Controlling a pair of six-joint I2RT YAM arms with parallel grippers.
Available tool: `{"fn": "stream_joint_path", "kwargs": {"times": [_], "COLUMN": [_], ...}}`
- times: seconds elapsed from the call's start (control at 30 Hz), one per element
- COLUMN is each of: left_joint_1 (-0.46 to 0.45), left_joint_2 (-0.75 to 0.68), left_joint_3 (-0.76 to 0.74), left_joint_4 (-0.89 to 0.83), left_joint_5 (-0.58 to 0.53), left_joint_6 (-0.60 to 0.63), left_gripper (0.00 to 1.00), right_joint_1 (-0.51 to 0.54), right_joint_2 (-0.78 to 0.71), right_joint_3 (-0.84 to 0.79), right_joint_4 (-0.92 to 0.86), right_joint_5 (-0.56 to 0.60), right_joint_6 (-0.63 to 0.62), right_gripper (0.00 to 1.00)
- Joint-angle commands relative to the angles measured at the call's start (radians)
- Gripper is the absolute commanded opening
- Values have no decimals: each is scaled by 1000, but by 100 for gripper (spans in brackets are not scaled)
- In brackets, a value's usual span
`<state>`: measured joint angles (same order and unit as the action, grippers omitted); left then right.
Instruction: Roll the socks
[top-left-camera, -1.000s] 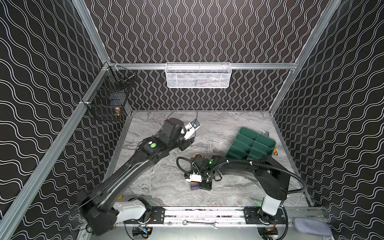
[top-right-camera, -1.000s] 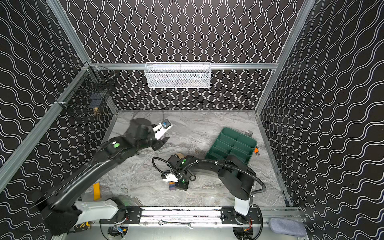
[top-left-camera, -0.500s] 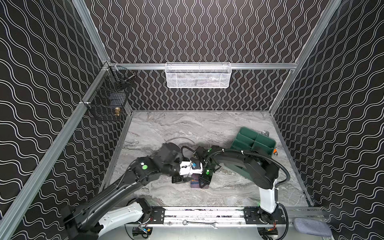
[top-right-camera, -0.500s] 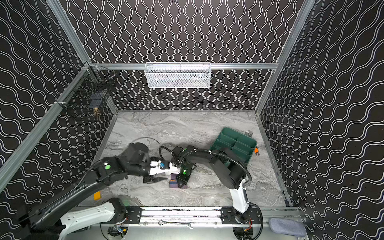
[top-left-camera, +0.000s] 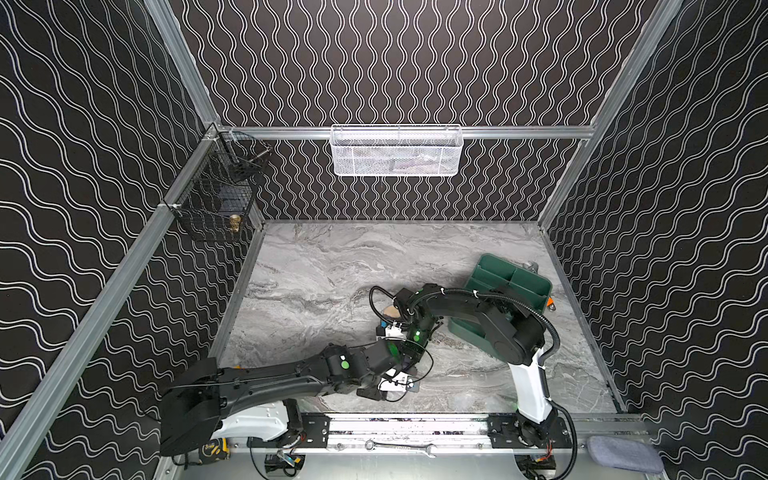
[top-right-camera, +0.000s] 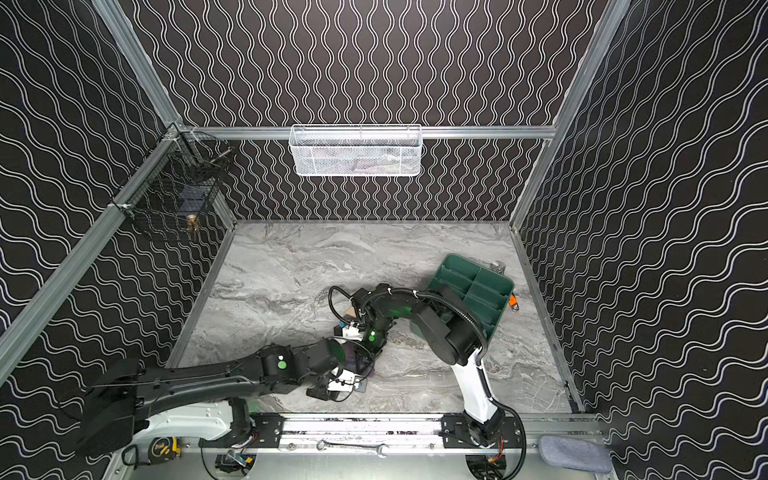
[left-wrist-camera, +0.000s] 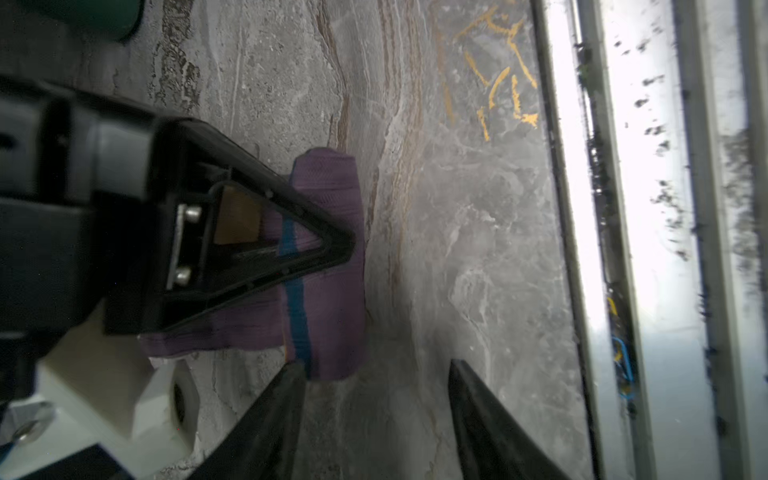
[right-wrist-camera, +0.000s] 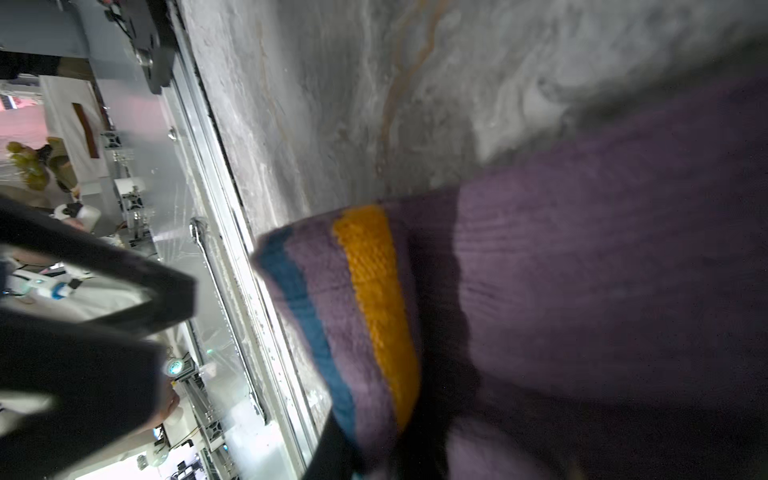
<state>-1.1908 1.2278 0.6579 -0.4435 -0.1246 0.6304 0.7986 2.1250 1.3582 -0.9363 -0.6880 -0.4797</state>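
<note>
The purple sock (left-wrist-camera: 328, 257) lies partly rolled on the marble table near the front rail, with a blue and an orange stripe (right-wrist-camera: 378, 307) across it. My right gripper (right-wrist-camera: 365, 457) is shut on the roll, and one black triangular finger (left-wrist-camera: 291, 232) lies over it. My left gripper (left-wrist-camera: 376, 365) stands open just off the roll's end; one fingertip (left-wrist-camera: 297, 368) is beside the cloth and nothing is between the jaws. In both top views the two arms cover nearly all of the sock; a peach bit (top-left-camera: 390, 311) shows by the right wrist.
A green compartment tray (top-left-camera: 513, 291) sits at the right, partly under the right arm. The front rail (top-left-camera: 415, 424) runs close to the roll. A white mesh basket (top-left-camera: 397, 151) and a black wire basket (top-left-camera: 216, 195) hang on the walls. A grey cloth pad (top-left-camera: 623, 453) lies outside.
My left arm has swung from the middle back of the table down to the front, bringing its open gripper to the roll's end. The right gripper has stayed shut on the sock.
</note>
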Motion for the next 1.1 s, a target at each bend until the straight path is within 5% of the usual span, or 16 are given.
{"fn": "stream_joint_path", "kwargs": {"times": [0.0,0.23,0.53,0.67,0.73,0.8,0.93,1.07], "left_joint_1": [-13,-13,-13,-13,-12,-3,29,151], "left_joint_2": [48,174,284,274,257,241,246,311], "left_joint_3": [-14,-50,1,31,34,36,59,171], "left_joint_4": [124,277,211,103,58,21,-18,-137], "left_joint_5": [-113,-232,-219,-148,-104,-52,29,236], "left_joint_6": [-18,-35,-72,-63,-42,-34,-43,-83], "left_gripper": [58,54,3,0,0,0,0,0], "right_joint_1": [-7,-7,-8,-13,-13,-16,-37,-50], "right_joint_2": [29,35,-13,-164,-315,-495,-768,-982], "right_joint_3": [-3,-8,-26,-100,-199,-314,-462,-543], "right_joint_4": [144,141,167,296,442,598,827,1055], "right_joint_5": [287,252,221,273,346,412,647,1102], "right_joint_6": [-41,-50,-41,8,26,20,38,53], "right_gripper": [0,0,1,38,70,84,85,85]}}
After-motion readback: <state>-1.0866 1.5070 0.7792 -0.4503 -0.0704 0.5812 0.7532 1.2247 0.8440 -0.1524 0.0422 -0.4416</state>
